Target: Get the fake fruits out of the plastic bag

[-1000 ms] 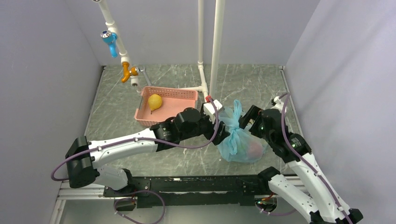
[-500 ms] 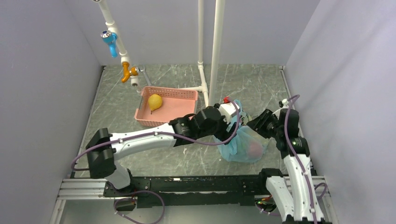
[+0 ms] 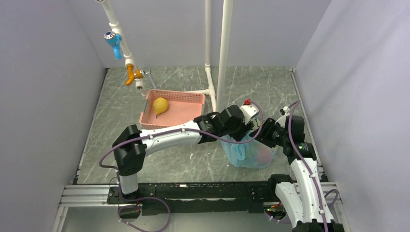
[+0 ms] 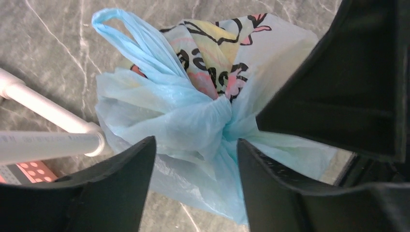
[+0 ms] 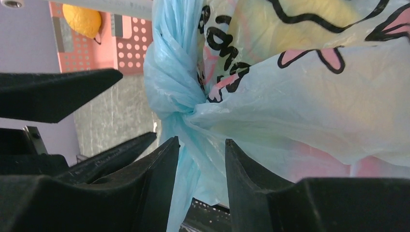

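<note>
The left arm has been reaching further right across the table (image 3: 256,82), and the right arm has been lowering its gripper beside the bag. Both are now crowding the plastic bag (image 4: 159,101), which is sitting tied shut just right of the pink basket (image 3: 175,92). One yellow pear (image 3: 160,105) is already lying in that basket, and a reddish fruit is showing through the film.

The left gripper (image 4: 196,145) is hanging spread wide, just short of the gathered neck under the knot (image 4: 218,113). The right gripper (image 5: 200,145) is sitting narrowly open just short of the same twisted neck, and it is not actually pinching.

To do this well, I'm thinking one side should be clamping below the knot while the other is taking a handle loop (image 4: 121,26) and pulling apart steadily. Thin film will be tearing if it's jerked.
</note>
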`<state>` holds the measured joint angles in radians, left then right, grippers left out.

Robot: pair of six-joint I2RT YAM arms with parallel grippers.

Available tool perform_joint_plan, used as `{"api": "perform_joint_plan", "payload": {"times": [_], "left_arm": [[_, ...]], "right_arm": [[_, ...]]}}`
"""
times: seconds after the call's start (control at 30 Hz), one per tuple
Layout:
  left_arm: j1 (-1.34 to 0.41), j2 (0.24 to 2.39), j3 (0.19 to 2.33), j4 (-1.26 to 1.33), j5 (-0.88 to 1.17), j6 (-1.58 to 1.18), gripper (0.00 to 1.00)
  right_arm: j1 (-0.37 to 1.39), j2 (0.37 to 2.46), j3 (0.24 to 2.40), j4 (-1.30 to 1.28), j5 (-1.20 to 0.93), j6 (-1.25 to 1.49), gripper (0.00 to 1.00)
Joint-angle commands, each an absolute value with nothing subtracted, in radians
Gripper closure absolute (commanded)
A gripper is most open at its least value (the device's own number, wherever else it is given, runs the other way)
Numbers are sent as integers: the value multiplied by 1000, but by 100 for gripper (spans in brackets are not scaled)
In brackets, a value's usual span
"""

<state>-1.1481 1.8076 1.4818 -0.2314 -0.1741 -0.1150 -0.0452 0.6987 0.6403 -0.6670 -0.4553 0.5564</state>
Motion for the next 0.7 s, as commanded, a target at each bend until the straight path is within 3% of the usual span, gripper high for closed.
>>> {"api": "perform_joint_plan", "payload": {"times": [0.0,0.2,0.3,0.37,0.5,0.67], "left_arm": [[-1121,1850,1587,-267,-186,-116,35],[-1113,1858,1578,-224,-88,-136,30],[-1112,1882,1590,-232,-72,-147,33],[-1113,1898,1603,-239,-75,-144,36],[-1113,1919,1624,-260,-49,-138,58],[-1112,1937,1661,-307,-33,-126,60]], "right_arm": [[-48,710,603,-584,-544,552,57],[-49,723,622,-602,-507,523,57],[-48,725,641,-602,-496,529,57],[-49,724,650,-597,-496,538,57],[-48,725,648,-580,-515,535,55],[-48,772,657,-598,-583,481,49]]}}
